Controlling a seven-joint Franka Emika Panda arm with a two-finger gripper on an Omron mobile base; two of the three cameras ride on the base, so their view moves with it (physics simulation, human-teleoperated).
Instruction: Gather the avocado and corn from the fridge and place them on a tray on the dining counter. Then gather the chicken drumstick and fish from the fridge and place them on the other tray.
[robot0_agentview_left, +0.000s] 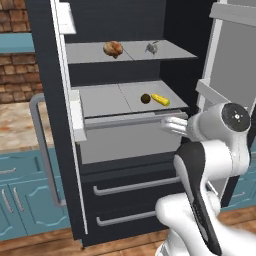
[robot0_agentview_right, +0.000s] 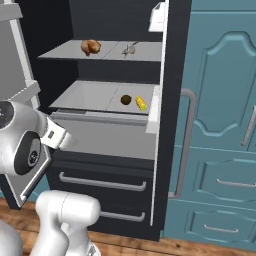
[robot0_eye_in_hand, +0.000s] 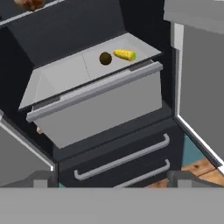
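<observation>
Charcoal-black and standing with both upper doors swung wide, the fridge (robot0_agentview_left: 125, 165) takes up the middle of the left base view, its pale grey shelves exposed. On the upper shelf, near the top centre of that frame, the chicken drumstick (robot0_agentview_left: 113, 48) sits to the left and the fish (robot0_agentview_left: 151, 48) lies a short way to its right, the two apart. On the lower shelf (robot0_agentview_left: 105, 97), right of centre, the avocado (robot0_agentview_left: 145, 98) rests just beside the corn (robot0_agentview_left: 160, 99), which lies with one end pointing towards the lower right of the frame; whether they touch cannot be told.

In the right base view the same pair shows at mid-frame, avocado (robot0_agentview_right: 126, 100) left of corn (robot0_agentview_right: 141, 103), near the shelf's front edge, with the drumstick (robot0_agentview_right: 90, 47) and fish (robot0_agentview_right: 130, 49) on the shelf above. Two dark drawers with long grey bar handles (robot0_agentview_right: 102, 182) sit below the shelves. Teal cabinets (robot0_agentview_right: 220, 125) fill the right side of this frame.

The white arm rises from the lower right of the left base view, and the gripper (robot0_agentview_left: 173, 125) reaches towards the front lip of the lower shelf. In the hand view the avocado (robot0_eye_in_hand: 105, 58) and corn (robot0_eye_in_hand: 124, 54) lie in the upper middle. The fingers (robot0_eye_in_hand: 180, 178) stand spread wide at the bottom corners, released, holding nothing.
</observation>
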